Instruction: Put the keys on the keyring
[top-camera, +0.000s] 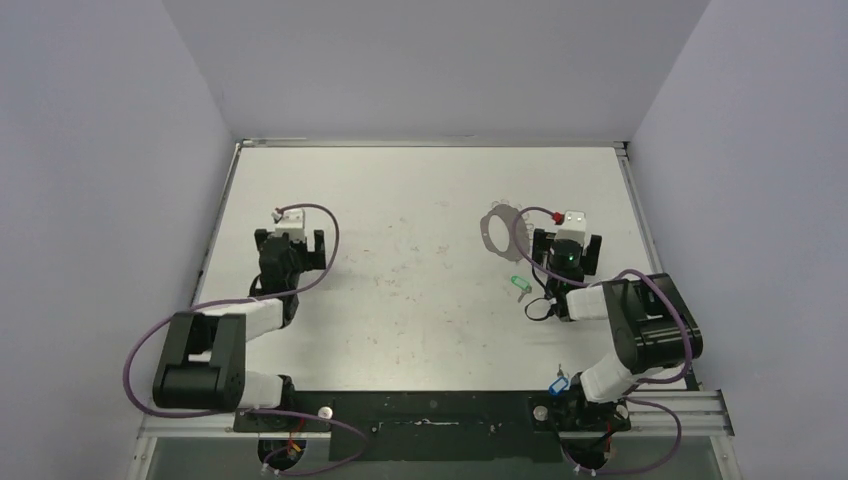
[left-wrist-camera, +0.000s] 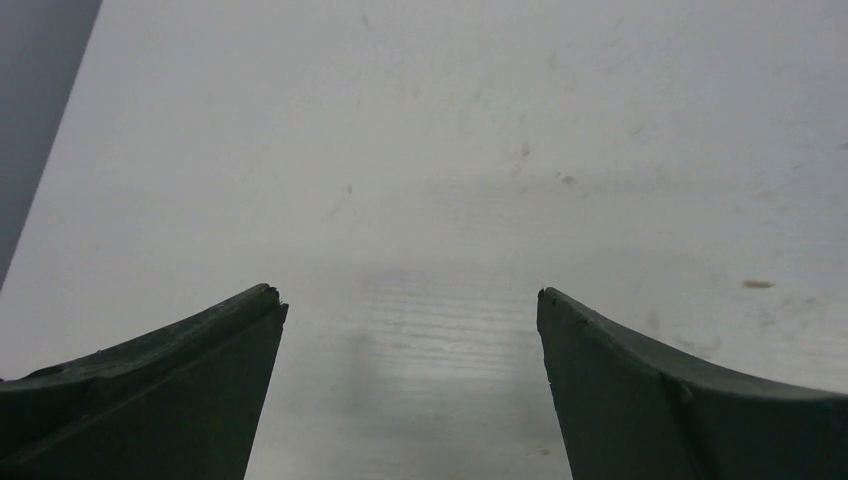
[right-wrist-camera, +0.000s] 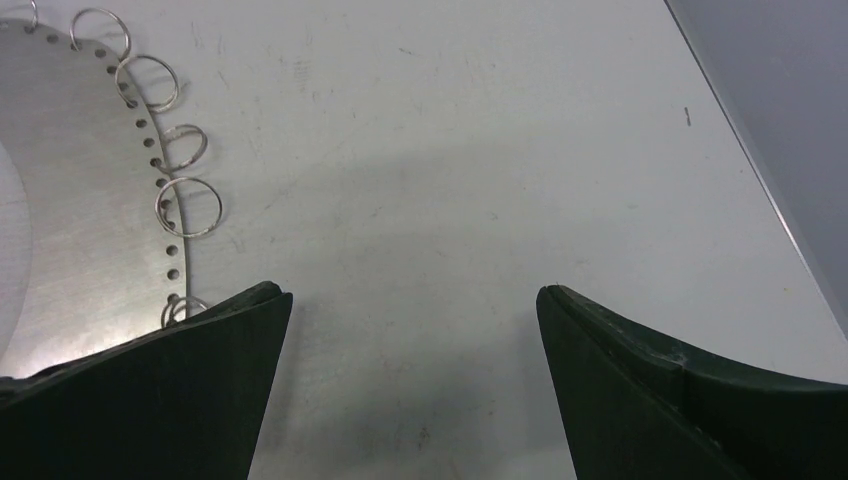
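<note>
The keyring (top-camera: 499, 228) lies flat on the white table, a pale metal ring. In the right wrist view it shows as a punched band (right-wrist-camera: 90, 200) with small wire loops (right-wrist-camera: 188, 207) along its rim. My right gripper (top-camera: 568, 238) (right-wrist-camera: 412, 292) is open just to its right, over bare table, holding nothing. A green-tagged key (top-camera: 519, 285) lies a little nearer than the ring, left of the right arm. A blue-tagged key (top-camera: 558, 384) sits by the right arm's base. My left gripper (top-camera: 290, 232) (left-wrist-camera: 410, 295) stands open and empty over bare table at the left.
Purple cables (top-camera: 325, 250) loop round both arms. The table's raised rim (top-camera: 630, 190) and grey walls close in the sides and back. A black mounting rail (top-camera: 430, 410) runs along the near edge.
</note>
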